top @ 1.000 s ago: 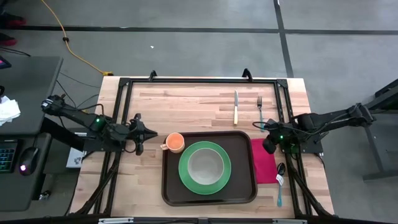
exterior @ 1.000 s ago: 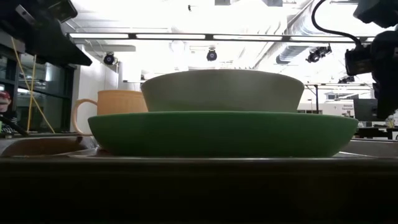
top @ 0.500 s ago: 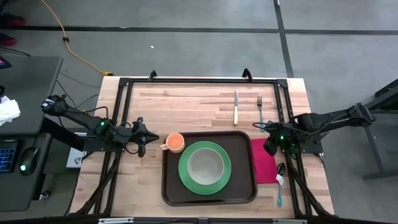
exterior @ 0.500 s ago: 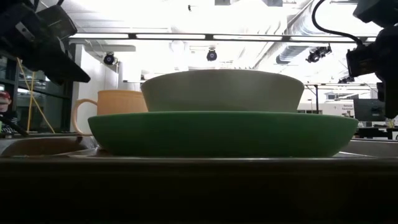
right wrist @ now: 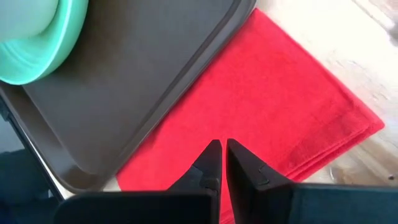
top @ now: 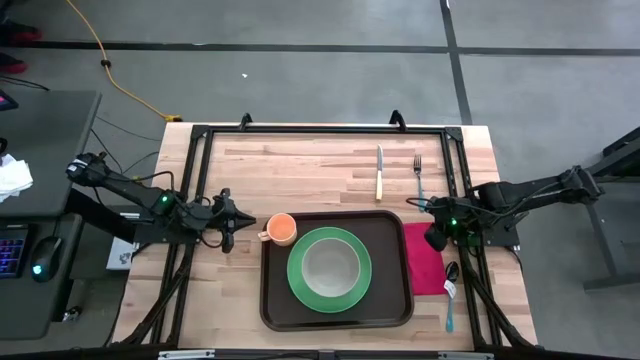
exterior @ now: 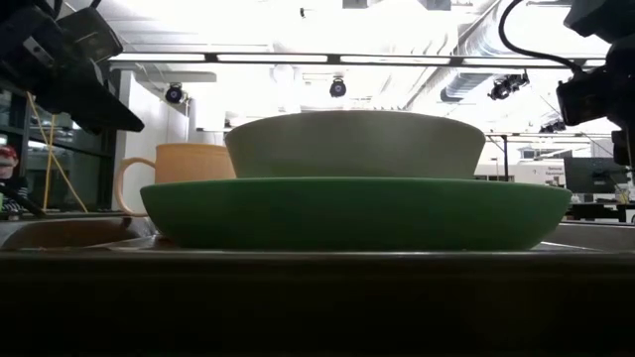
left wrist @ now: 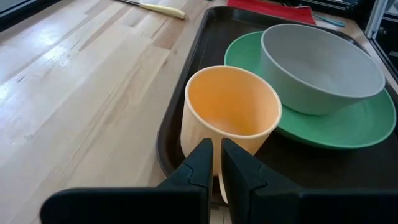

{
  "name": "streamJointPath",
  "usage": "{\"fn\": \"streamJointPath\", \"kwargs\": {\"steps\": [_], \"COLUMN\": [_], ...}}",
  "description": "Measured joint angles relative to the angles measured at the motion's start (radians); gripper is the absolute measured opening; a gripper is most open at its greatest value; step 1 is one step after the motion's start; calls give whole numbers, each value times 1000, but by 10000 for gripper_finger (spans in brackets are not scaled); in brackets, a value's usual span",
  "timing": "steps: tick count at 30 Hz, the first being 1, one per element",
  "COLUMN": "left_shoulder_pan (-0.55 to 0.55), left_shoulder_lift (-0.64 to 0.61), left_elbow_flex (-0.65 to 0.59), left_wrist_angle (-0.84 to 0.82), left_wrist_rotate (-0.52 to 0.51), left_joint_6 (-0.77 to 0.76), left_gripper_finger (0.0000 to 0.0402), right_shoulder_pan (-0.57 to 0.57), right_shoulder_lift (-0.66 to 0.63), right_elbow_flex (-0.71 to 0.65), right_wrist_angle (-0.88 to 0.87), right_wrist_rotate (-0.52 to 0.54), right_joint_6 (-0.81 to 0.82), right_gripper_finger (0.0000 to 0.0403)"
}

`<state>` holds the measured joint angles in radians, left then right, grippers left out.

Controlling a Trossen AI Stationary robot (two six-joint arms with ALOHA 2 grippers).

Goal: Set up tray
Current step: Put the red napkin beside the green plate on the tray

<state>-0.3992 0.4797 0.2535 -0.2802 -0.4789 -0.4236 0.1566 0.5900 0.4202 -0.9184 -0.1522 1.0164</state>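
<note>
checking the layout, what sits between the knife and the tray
Bare wooden tabletop separates the yellow-handled knife from the dark brown plastic tray, seen in the high view.

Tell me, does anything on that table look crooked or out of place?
Slightly: the orange cup straddles the brown tray's rim at its corner, and the red napkin's edge disappears under the tray's other side. Nothing looks spilled or broken.

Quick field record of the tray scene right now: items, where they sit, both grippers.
tray: dark brown, near edge of table
plate: green, on tray, holds grey bowl
cup: orange, at tray's far left corner
napkin: red, right of tray
left gripper: slightly open, near cup's handle
right gripper: shut, above napkin
</note>
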Motion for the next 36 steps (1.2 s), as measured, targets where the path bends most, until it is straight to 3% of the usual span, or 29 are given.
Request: {"fn": "streamJointPath", "kwargs": {"steps": [6,17,28,36], "left_shoulder_pan": [0,0,0,0], "left_shoulder_lift": [0,0,0,0], "left_elbow_flex": [0,0,0,0], "left_wrist_angle": [-1,-10,-11,-15], "left_wrist_rotate": [0,0,1,2], "left_joint_6": [0,-1,-2,-7], "left_gripper_finger": [62,62,62,62], "right_shoulder_pan": [0,0,0,0], "right_shoulder_lift": [2,74,213,242], "right_elbow_flex": [0,0,0,0], "right_wrist_angle": [1,2,-5,-7], "right_wrist_rotate": [-7,-24,-119,-142], "right_joint_6": [18,50,41,34], "right_gripper_finger": [13,117,118,119]}}
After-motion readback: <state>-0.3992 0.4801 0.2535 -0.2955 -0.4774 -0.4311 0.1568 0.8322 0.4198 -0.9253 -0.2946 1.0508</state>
